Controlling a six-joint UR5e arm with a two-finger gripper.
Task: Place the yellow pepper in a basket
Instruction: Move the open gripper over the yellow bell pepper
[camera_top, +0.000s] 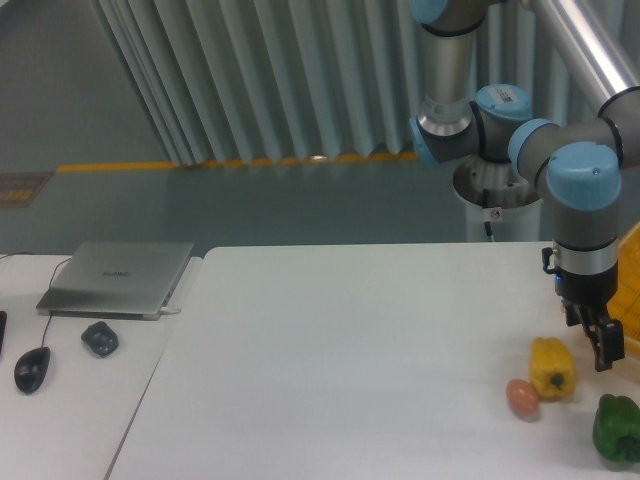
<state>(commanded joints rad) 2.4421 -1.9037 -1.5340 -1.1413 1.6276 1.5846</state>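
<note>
The yellow pepper (552, 368) stands upright on the white table (350, 350) near its right side. My gripper (592, 340) hangs just right of the pepper and well above it, pointing down. Its dark fingers (607, 350) look spread apart with nothing between them, so it is open. The pepper is not held. A sliver of the yellow-orange basket (630, 290) shows at the right edge of the frame, behind the gripper; most of it is cut off.
A small orange-brown egg-shaped object (521, 397) lies against the pepper's lower left. A green pepper (617, 428) sits at the front right. On the adjoining desk to the left are a closed laptop (118, 278), a mouse (32, 369) and a small dark object (99, 339).
</note>
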